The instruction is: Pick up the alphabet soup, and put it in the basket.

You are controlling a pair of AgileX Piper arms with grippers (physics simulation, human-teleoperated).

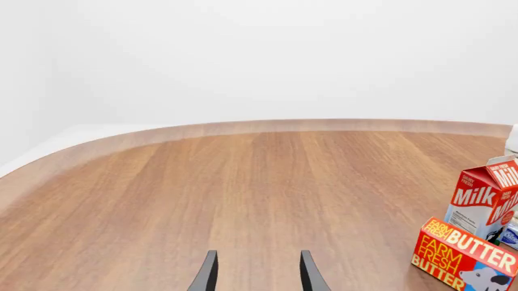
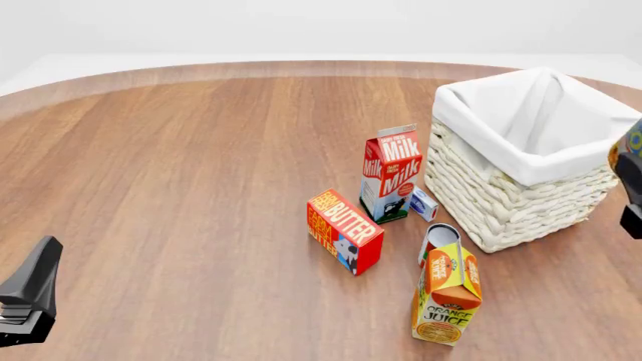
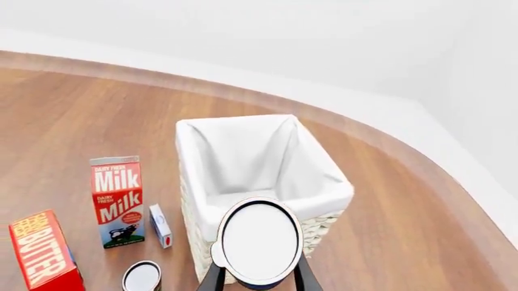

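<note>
Front view puts the left gripper (image 2: 28, 297) at the far left, low over bare wood and well apart from every object. Its wrist view shows the two dark fingers (image 1: 207, 276) spread with nothing between them, so that gripper stands open and empty above the wooden table (image 2: 180, 165).

Moving right, a red butter box (image 2: 344, 231) lies near the middle, with a red-and-white milk carton (image 2: 390, 174) upright just behind it. A small blue-and-white box (image 2: 423, 204) sits just beside the carton, between it and the basket. Nearer the camera, an orange juice carton (image 2: 446, 293) stands slightly tilted, and a small can with a pale lid (image 2: 440, 239) shows just behind it, partly hidden.

Further right stands the basket (image 2: 501, 203), whitish wicker with a white cloth liner folded over its rim.

At the far right edge, the right gripper (image 3: 259, 276) appears in the front view only as a dark shape. Its wrist view shows its fingers closed on the sides of the alphabet soup (image 3: 259, 242), whose plain silvery-white lid faces the camera. The can is held in the air, overlapping the basket's near rim in that view, with the liner's open hollow beyond it.
</note>
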